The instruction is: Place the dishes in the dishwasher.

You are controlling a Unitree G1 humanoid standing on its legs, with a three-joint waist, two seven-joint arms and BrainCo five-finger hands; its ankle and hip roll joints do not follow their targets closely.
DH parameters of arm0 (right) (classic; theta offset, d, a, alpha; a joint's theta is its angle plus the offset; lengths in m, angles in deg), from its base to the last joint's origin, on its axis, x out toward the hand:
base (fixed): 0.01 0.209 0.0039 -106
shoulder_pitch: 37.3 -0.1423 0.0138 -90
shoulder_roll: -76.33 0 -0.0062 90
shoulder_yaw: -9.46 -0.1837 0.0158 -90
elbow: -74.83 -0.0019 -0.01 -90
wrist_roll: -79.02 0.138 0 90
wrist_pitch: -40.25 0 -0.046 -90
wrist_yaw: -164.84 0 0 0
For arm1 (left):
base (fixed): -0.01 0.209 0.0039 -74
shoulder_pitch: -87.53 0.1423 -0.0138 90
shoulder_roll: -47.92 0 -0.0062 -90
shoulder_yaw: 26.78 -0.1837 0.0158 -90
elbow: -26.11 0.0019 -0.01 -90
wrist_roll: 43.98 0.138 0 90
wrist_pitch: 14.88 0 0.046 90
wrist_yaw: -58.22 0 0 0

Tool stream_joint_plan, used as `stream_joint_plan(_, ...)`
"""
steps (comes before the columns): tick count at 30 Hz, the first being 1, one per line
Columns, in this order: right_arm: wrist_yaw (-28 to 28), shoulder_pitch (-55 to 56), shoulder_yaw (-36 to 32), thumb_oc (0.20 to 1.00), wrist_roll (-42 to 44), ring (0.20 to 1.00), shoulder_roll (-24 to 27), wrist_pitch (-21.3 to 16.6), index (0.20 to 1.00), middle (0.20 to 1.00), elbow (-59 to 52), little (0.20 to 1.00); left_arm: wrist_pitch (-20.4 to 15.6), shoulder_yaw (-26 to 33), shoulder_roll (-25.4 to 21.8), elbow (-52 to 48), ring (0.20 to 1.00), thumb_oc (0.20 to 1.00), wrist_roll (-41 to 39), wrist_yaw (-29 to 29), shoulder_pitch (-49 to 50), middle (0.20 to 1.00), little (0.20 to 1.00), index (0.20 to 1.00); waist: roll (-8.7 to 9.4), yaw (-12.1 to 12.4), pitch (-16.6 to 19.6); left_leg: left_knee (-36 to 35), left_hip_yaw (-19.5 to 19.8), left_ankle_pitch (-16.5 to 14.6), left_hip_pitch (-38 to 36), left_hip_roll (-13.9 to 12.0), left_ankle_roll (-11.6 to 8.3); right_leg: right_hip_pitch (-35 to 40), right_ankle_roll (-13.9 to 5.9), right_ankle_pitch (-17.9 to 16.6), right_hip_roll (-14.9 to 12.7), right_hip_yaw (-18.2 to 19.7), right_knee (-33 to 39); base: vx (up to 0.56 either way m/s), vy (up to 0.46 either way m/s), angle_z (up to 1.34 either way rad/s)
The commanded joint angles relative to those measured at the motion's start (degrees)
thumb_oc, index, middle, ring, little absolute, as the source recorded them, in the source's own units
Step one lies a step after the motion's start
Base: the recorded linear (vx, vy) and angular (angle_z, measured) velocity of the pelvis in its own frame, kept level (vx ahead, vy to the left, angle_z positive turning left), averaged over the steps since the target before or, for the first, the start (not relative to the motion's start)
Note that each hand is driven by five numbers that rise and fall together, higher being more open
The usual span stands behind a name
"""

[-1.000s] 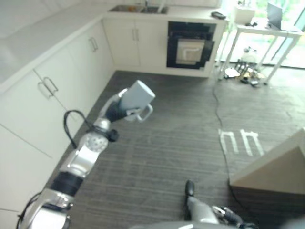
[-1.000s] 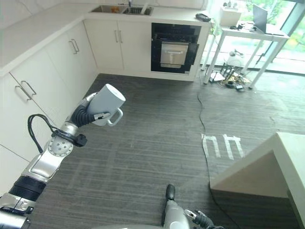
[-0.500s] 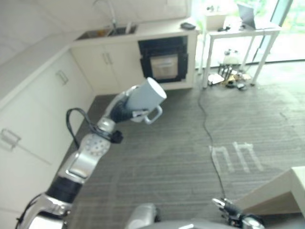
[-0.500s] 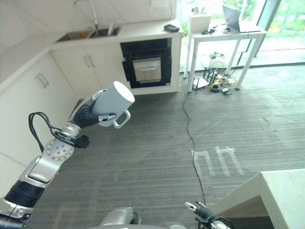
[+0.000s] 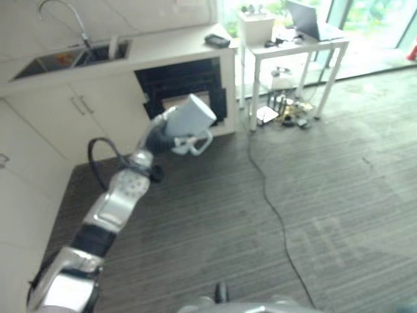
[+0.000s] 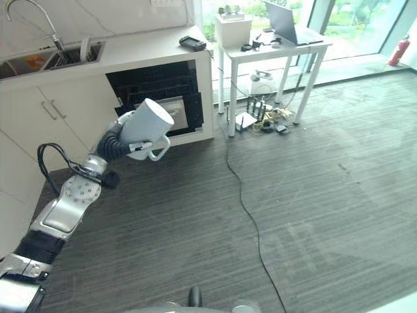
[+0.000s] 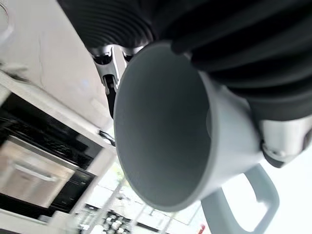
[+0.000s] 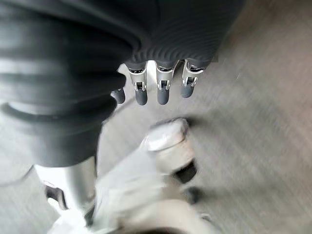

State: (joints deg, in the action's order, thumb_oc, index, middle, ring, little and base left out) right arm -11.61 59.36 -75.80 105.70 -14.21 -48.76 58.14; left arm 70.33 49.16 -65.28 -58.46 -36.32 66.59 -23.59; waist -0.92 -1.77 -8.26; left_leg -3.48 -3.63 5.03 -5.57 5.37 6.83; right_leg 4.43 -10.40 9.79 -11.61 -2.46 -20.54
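A grey mug [image 6: 147, 124] is gripped in the left hand [image 6: 121, 145], fingers curled round it, and held aloft before the open dishwasher [image 6: 159, 98] under the counter [image 6: 130, 53]. The right hand [image 8: 156, 85] hangs with fingers relaxed. The carrying step seems underway; next, the mug needs lowering onto a rack.

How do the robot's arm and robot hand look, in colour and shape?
The left arm is silver-grey with rounded metal segments and black bands at the joints. A dark ribbed cover wraps the wrist and the back of the left robot hand. The right robot hand has silver fingers with dark tips.
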Motion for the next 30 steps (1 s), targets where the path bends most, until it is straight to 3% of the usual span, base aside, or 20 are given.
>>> stream_joint_plan(1,0.16,-2.2,0.29,1.0,1.13,1.0,0.46,-1.46,1.0,1.0,-2.15,1.0,-0.69,3.77,-2.5,-5.81,0.2,0.2,-0.16,1.69,1.82,0.2,0.2,0.2,-0.29,1.84,2.11,2.49,-1.38,-4.08,4.51,-4.17,-4.25,0.3,2.93,-11.35,-1.55,-6.44,-4.07,0.21,0.328,-0.16)
stream_joint_plan(2,0.27,-2.51,0.51,1.0,0.1,1.0,0.53,-1.23,1.0,1.0,-2.2,1.0,-0.82,4.32,-2.66,-5.59,0.2,0.2,-0.05,1.93,2.24,0.2,0.2,0.2,-0.41,2.19,2.06,2.3,-2.46,-4.22,3.7,-4.41,-4.45,-0.54,3.37,-10.8,-1.97,-7.85,-3.98,0.2,0.192,-0.51)
stream_joint_plan(5,-0.04,-3.55,0.41,1.0,0.83,1.0,0.84,-0.2,1.0,1.0,-1.55,1.0,-0.31,4.79,-2.4,-6.71,0.2,0.2,0.91,1.59,2.79,0.2,0.2,0.2,0.27,2.44,1.98,2.72,-2.81,-5.1,2.56,-3.51,-4.31,-1.46,4.03,-8.52,2.11,-7.72,3.81,0.18,0.06,-0.44)
stream_joint_plan(7,0.65,-4.06,0.55,1.0,0.07,1.0,1.07,-0.51,1.0,1.0,-1.0,1.0,0.59,4.27,-2.45,-7.4,0.2,0.2,1.37,1.17,2.65,0.2,0.2,0.2,0.96,1.37,1.1,3.24,-2.11,-6.56,1.47,-2.95,-3.94,-5.53,3.29,-11.08,4.01,-4.96,9.81,0.17,-0.067,0.0)
stream_joint_plan(10,0.61,-4.21,1.33,1.0,1.85,1.0,0.78,-0.39,1.0,1.0,0.07,1.0,1.05,1.85,-1.89,-8.2,0.2,0.2,2.44,-0.48,1.13,0.2,0.2,0.2,2.13,-0.59,0.65,3.29,0.67,-9.57,-0.74,-1.11,-2.78,-11.82,1.29,-17.98,5.52,-0.09,15.62,0.27,-0.111,0.54)
stream_joint_plan(12,0.52,-4.41,0.84,1.0,2.21,1.0,0.73,-0.08,1.0,1.0,1.15,1.0,2.54,1.4,-2.06,-8.63,0.2,0.2,2.28,-2.44,0.82,0.2,0.2,0.2,2.14,-0.7,0.75,3.43,2.48,-10.91,-2.22,-0.62,-2.45,-12.69,1.19,-18.97,5.71,-0.41,16.1,0.36,-0.134,0.98)
stream_joint_plan(15,-0.41,-4.75,0.01,1.0,4.35,1.0,0.69,0.86,1.0,1.0,2.95,1.0,4.04,2.34,-2.03,-9.79,0.2,0.2,2.0,-4.26,2.51,0.2,0.2,0.2,1.61,-0.31,1.65,5.44,3.35,-12.54,-2.94,-1.02,-2.18,-11.48,1.99,-15.59,6.2,-1.64,14.1,0.39,-0.239,0.87)
stream_joint_plan(18,-1.12,-4.82,-0.54,1.0,6.19,1.0,0.77,1.65,1.0,1.0,2.82,1.0,3.65,2.97,-1.5,-11.05,0.2,0.2,1.39,-3.83,3.65,0.2,0.2,0.2,1.33,-0.58,2.45,10.96,3.07,-15.88,-3.93,-2.31,-3.39,-10.69,3.4,-12.76,6.33,-2.63,12.06,0.32,-0.225,0.6)
stream_joint_plan(20,-2.05,-5.25,0.47,1.0,5.61,1.0,2.19,1.71,1.0,1.0,1.4,1.0,3.62,3.77,-1.91,-12.78,0.2,0.2,-0.28,-2.37,4.69,0.2,0.2,0.2,0.96,-0.22,1.98,28.96,0.97,-5.56,2.13,-5.65,-7.96,-6.58,7.05,-9.94,7.23,-3.62,12.79,0.3,-0.231,0.43)
stream_joint_plan(21,-2.16,-5.14,0.4,1.0,5.71,1.0,2.68,1.51,1.0,1.0,1.02,1.0,3.87,3.91,-1.8,-13.16,0.2,0.2,-0.58,-2.19,4.63,0.2,0.2,0.2,1.15,0.24,1.24,34.71,0.2,-4.14,7.48,-6.23,-8.53,-4.93,7.96,-9.1,7.04,-4.21,12.87,0.24,-0.153,0.52)
stream_joint_plan(22,-2.01,-5.06,0.01,1.0,5.4,1.0,3.02,1.28,1.0,1.0,0.96,1.0,3.64,4.05,-1.65,-12.96,0.2,0.2,-0.63,-2.13,4.58,0.2,0.2,0.2,1.14,0.58,0.8,35.58,0.0,-4.1,10.11,-6.88,-8.8,-3.77,8.21,-8.49,6.86,-4.5,12.92,0.26,0.028,0.56)
stream_joint_plan(24,-1.54,-6.04,-0.84,1.0,5.06,1.0,3.84,1.56,1.0,1.0,1.2,1.0,1.99,4.96,-1.43,-12.3,0.2,0.2,-0.74,-1.33,5.73,0.2,0.2,0.2,0.37,1.09,0.62,22.07,0.33,-4.31,8.28,-10.09,-9.28,-2.24,7.47,-6.92,6.32,-4.85,12.92,0.35,0.251,0.14)
stream_joint_plan(27,-2.7,-6.31,-2.17,1.0,5.65,1.0,4.43,2.99,1.0,1.0,1.6,1.0,2.31,5.02,-0.18,-13.57,0.2,0.2,-0.66,-1.39,6.43,0.2,0.2,0.2,-1.34,1.91,0.68,3.61,2.69,3.89,7.51,-15.52,-13.09,1.74,6.68,-3.85,6.1,-4.35,13.39,0.43,0.437,-0.47)
stream_joint_plan(29,-2.32,-5.69,-3.7,1.0,4.88,1.0,4.57,2.3,1.0,1.0,2.98,1.0,1.85,4.07,0.71,-12.76,0.2,0.2,-0.21,-1.39,6.51,0.2,0.2,0.2,-1.86,1.91,0.58,0.05,1.81,4.44,7.87,-16.47,-13.89,4.65,5.39,-2.93,4.39,-4.63,14.26,0.44,0.577,0.0)
stream_joint_plan(30,-2.47,-5.56,-3.36,1.0,4.91,1.0,4.31,1.54,1.0,1.0,3.07,1.0,1.41,3.6,0.88,-11.83,0.2,0.2,-0.07,-1.27,6.3,0.2,0.2,0.2,-2.01,1.65,0.57,0.39,1.05,2.9,7.33,-16.17,-13.58,4.9,4.23,-2.79,2.74,-4.95,14.04,0.35,0.6,0.13)
